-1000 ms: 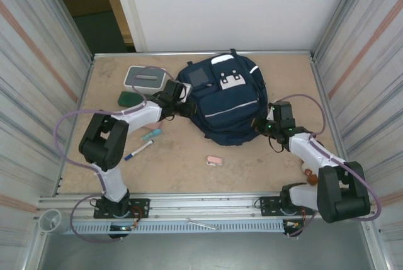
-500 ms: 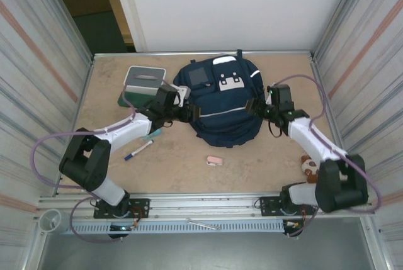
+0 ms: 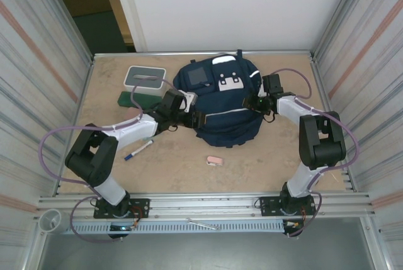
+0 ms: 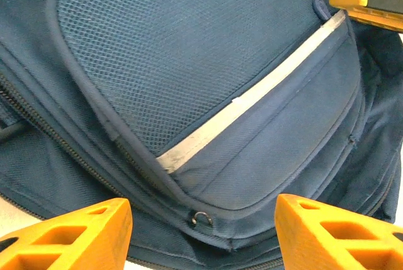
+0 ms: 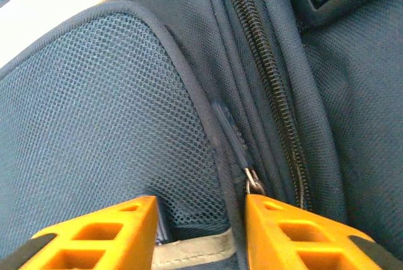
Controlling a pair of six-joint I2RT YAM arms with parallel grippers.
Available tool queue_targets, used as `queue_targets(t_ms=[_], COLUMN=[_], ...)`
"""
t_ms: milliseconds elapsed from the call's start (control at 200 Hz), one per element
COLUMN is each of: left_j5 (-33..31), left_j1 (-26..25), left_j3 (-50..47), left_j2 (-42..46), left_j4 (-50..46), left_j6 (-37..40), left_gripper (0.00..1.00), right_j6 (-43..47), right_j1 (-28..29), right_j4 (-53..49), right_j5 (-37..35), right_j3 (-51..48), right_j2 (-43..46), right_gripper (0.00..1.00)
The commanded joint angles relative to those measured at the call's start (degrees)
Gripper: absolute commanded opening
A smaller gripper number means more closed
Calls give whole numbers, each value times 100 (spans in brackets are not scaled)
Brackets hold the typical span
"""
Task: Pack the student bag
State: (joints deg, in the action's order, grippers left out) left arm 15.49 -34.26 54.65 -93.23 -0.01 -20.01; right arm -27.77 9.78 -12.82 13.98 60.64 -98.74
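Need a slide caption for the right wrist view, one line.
Right gripper, fingers apart, close against the student bag, at the zipper pull beside its mesh pocket.

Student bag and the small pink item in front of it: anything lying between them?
Nothing: the top view shows bare tabletop between the student bag and the small pink item.

The backpack [image 3: 223, 109] is navy blue with white stripes, a white patch, a grey square patch and fine mesh pockets. On the tan table [image 3: 189, 157], the box [image 3: 145, 78] near the far left corner is grey and white, the small block [image 3: 215, 160] pink. The fingers [image 4: 63, 238] are orange.
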Motion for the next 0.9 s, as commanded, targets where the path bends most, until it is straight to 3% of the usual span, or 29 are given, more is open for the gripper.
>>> queue_targets(t_ms=[0, 80, 271, 406, 586, 776, 897], left_j5=[116, 95, 10, -33, -69, -481, -796], left_j1=[-46, -53, -54, -54, -76, -324, -355], left_j3=[40, -52, -197, -174, -97, 62, 46], left_j2=[78, 257, 829, 1081, 1112, 1079, 1071], left_j4=[-30, -26, -42, -77, -90, -518, -606], left_j6=[-52, -43, 186, 433, 546, 1069, 1126], left_gripper=[62, 62, 63, 67, 71, 83, 84], right_j6=[-167, -608, -1985, -2916, -3776, -3547, -2351], right_j1=[39, -113, -341, -324, -246, -56, -21], right_j4=[112, 478, 1633, 2406, 3074, 2739, 1491], right_j5=[568, 1084, 1843, 1853, 1352, 1109, 901], right_j3=[-50, -269, -630, -808, -1201, -1046, -680], right_j2=[126, 414, 1189, 1504, 1894, 2122, 2151], right_gripper=[13, 0, 0, 0, 0, 0, 2])
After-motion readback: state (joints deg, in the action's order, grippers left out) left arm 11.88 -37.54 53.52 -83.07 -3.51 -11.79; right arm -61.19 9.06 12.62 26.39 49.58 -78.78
